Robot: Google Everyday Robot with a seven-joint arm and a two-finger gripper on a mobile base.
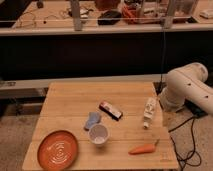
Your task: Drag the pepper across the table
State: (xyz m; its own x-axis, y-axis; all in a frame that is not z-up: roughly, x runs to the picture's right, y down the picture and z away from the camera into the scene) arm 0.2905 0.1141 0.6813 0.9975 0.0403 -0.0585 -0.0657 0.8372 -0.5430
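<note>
The pepper (144, 148) is long and orange with a small green stem. It lies on the wooden table (75, 97) near the front right corner. A white arm (187, 87) stands just off the table's right edge, level with the middle of the table. My gripper does not show in the camera view. Only the arm's thick white links are visible, and they are well apart from the pepper.
An orange plate (57, 149) sits at the front left. A white cup (98, 134) stands next to a blue object (92, 120). A dark snack bar (110, 110) and a lying white bottle (149, 112) are mid-table. Cables (187, 150) run on the floor at the right.
</note>
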